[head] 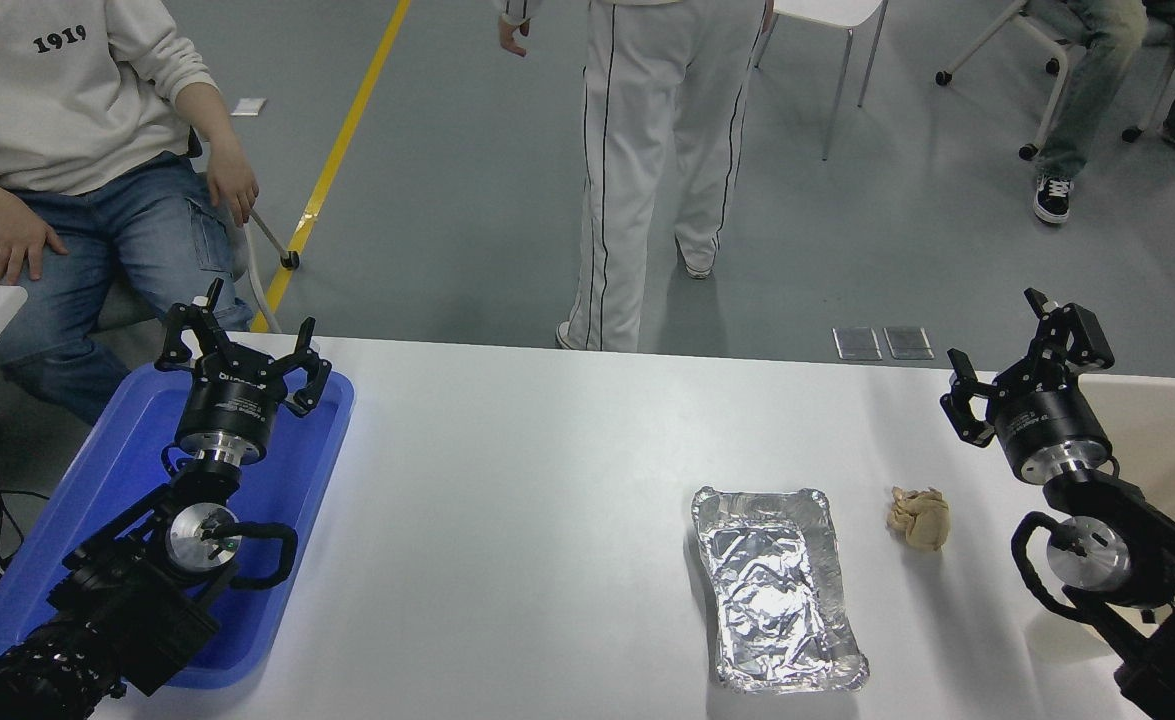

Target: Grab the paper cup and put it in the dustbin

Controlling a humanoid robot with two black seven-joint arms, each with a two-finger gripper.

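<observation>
Dustbin [1169, 418] beside right gripper [995, 330], jaws apart

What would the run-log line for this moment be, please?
left gripper: open, above blue tray | right gripper: open, empty, by dustbin | paper cup: not visible | foil tray, paper ball: on table
</observation>
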